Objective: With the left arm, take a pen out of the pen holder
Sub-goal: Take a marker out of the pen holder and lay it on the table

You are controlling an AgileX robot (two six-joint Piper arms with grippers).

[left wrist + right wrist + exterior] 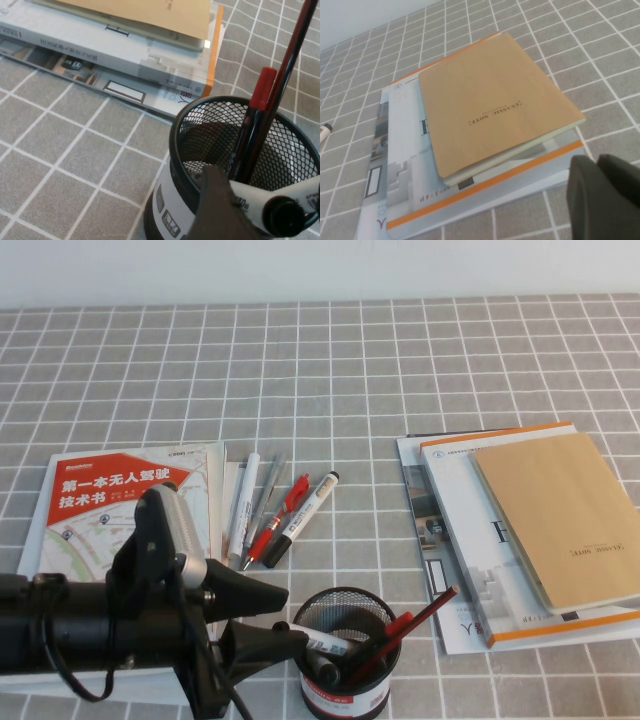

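A black mesh pen holder [345, 705] stands at the table's front edge, its rim [200, 105] close up in the left wrist view. Inside it lean a white marker with a black cap [325, 643] [250, 200], a red-capped pen [262, 90] and a thin red pen [430, 608]. My left gripper [295, 617] [267, 207] reaches in from the left at the rim. It is open, with its fingers on either side of the white marker. One finger [215, 210] touches the marker's barrel. My right gripper [600, 195], seen only in its own wrist view, is shut and hovers beside the books.
A stack of books topped by a tan notebook [550, 520] [495, 110] lies to the right of the holder. Several loose pens and markers [270, 505] lie left of centre, beside an orange-and-white booklet [110, 490] under my left arm.
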